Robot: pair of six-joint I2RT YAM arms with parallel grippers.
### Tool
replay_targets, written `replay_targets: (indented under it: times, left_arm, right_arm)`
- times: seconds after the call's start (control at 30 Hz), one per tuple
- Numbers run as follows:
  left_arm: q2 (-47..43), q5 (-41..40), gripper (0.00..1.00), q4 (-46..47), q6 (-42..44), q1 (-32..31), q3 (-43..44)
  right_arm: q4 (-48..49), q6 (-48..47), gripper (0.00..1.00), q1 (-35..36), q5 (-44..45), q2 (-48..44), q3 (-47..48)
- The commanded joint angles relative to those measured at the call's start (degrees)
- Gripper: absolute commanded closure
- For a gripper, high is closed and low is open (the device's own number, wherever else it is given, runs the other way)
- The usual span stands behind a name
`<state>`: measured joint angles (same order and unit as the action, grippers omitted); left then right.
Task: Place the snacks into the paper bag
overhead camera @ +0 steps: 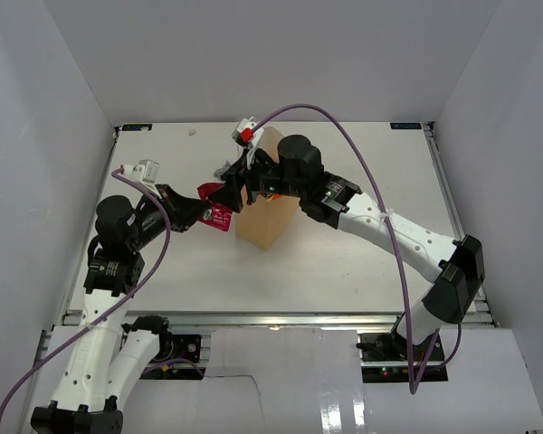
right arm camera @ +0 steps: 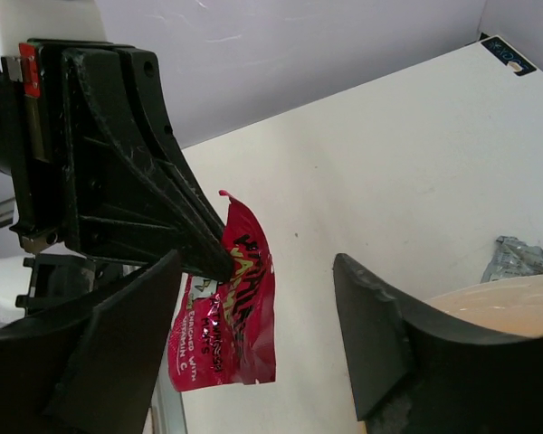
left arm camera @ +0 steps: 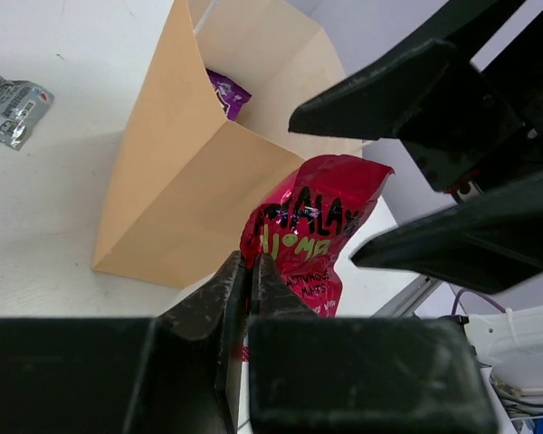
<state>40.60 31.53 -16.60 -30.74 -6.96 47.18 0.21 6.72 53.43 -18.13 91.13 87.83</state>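
My left gripper is shut on the lower edge of a red snack packet and holds it up in the air, just left of the paper bag. The tan paper bag stands upright and open, with a purple packet inside it. Reaching over the bag, my right gripper is open. Its two fingers stand either side of the red packet without touching it. The red packet hangs between both grippers in the top view.
A silver packet lies on the white table beyond the bag, seen also in the right wrist view as a crumpled silver packet. The right arm crosses above the bag. White walls enclose the table on three sides.
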Motion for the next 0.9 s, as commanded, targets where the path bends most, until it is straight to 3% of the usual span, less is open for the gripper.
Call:
replay_targets:
  times: [0.0,0.07,0.23,0.37,0.4,0.53,0.57,0.63,0.73,0.87]
  left_arm:
    - [-0.26,2.40,1.00,2.10,-1.42,0.19,1.86]
    - [-0.26,2.48,1.00,2.71,-1.86,0.19,1.87]
    - [-0.17,2.22,1.00,3.76,-2.65,0.19,2.74]
    - [0.18,2.05,1.00,4.91,-3.27,0.19,3.18]
    - [0.18,2.05,0.99,5.08,-3.45,0.28,3.44]
    - [0.18,0.47,0.75,7.28,-5.29,0.19,3.62]
    - [0.27,-0.06,0.51,7.81,-6.60,0.19,3.54]
    - [0.44,-2.25,0.29,8.69,-7.49,0.19,4.06]
    - [1.49,-5.67,0.15,8.34,-7.75,0.19,5.90]
    - [4.48,-9.11,0.12,6.32,-5.73,0.19,8.71]
  right_arm:
    - [3.39,2.07,0.32,0.36,-2.52,-0.43,-0.64]
    - [3.74,2.51,0.46,0.36,-4.62,-0.87,-1.17]
    - [4.36,2.59,0.63,0.36,-9.19,-1.31,-1.44]
    - [4.80,1.98,0.90,0.18,-10.87,-1.40,-0.38]
    - [4.80,1.72,0.92,0.10,-10.96,-1.40,-0.12]
    - [4.89,0.84,0.92,-1.13,-12.54,-1.40,1.64]
    - [4.89,0.66,0.92,-1.83,-12.63,-1.40,2.51]
    - [4.89,0.23,0.92,-2.71,-12.81,-1.48,3.66]
    - [5.07,-0.13,0.92,-6.30,-12.89,-1.40,6.73]
    - [4.98,-0.48,0.92,-10.00,-12.55,-1.48,10.25]
